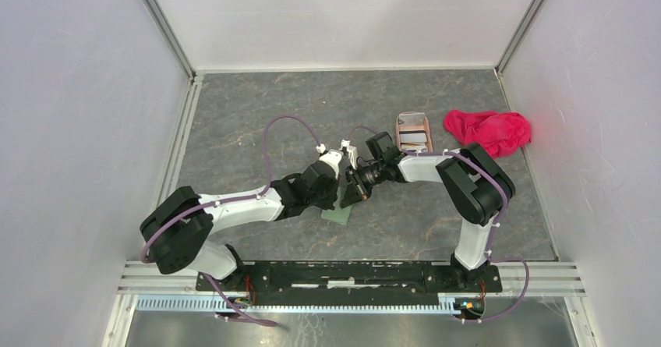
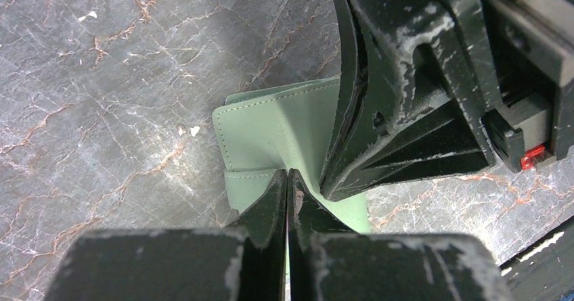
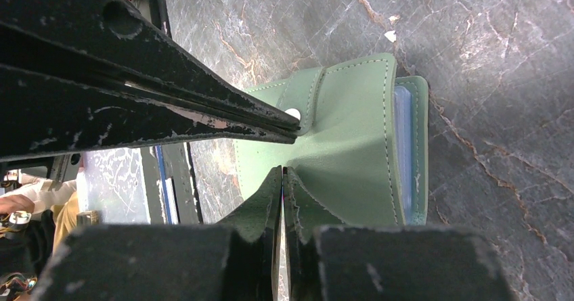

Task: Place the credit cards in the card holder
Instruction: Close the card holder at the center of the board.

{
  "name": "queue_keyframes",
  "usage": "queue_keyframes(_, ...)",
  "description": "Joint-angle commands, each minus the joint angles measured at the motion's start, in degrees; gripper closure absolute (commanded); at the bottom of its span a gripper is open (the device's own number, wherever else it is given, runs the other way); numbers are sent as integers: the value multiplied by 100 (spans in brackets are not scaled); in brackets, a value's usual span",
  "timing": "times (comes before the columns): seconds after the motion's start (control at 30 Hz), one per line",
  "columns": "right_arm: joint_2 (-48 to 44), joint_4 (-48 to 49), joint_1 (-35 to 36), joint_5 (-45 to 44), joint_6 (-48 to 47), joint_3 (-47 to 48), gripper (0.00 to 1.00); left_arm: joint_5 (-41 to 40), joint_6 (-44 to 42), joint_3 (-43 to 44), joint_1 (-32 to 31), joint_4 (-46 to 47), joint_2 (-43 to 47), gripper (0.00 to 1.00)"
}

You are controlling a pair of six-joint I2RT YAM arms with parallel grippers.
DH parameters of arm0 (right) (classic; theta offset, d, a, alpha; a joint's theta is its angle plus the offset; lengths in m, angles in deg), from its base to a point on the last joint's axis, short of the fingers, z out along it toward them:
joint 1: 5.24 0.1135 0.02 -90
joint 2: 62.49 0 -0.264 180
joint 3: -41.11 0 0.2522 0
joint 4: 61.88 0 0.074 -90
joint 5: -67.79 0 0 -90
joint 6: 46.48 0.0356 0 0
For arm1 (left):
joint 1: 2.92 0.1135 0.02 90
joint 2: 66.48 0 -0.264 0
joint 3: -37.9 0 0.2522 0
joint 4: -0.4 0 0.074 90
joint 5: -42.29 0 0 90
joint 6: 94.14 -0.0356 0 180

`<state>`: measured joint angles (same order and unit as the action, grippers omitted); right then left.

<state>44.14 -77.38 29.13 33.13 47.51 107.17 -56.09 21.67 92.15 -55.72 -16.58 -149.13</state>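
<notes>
Sage-green leather bunches between the tips of the left gripper (image 2: pixel 288 181), whose jaws are pressed together on a raised fold of the card holder (image 2: pixel 267 135), as the left wrist view shows. The right gripper (image 3: pixel 282 179) bites from the opposite side, its jaws closed tight on a pinch of the same green cover, which tents up toward the fingertips.

In the right wrist view the left gripper's black fingers cross in from 9 o'clock. Their tips meet at a strap (image 3: pixel 308 95) just beside its silver snap (image 3: pixel 292 113). A pale blue inner pocket (image 3: pixel 402 145) peeks out along the holder's edge at 3 o'clock. In the left wrist view the right gripper's scuffed black body fills the frame from 12 to 3 o'clock, over the holder.

From above, the two grippers meet tip to tip just below the middle of the grey marbled table (image 1: pixel 257 121). The holder's lower part lies on the table at 7 o'clock of them. The credit cards (image 1: pixel 413 136) lie in a pinkish-brown tray (image 1: pixel 398 131) at 2 o'clock of the grippers, apart from the holder. A red-pink cloth (image 1: pixel 489 131) sits crumpled just beside the tray, at its 3 o'clock.
</notes>
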Motion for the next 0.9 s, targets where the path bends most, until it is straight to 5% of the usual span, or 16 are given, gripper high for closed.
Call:
queue_keyframes(0.0,139,130,-5,-242,-45,-26,92,216,-132,-139,-33,86,215,98)
queue_keyframes(0.87,165,133,-31,-260,-27,-18,91,610,81,-230,-38,276,184,98)
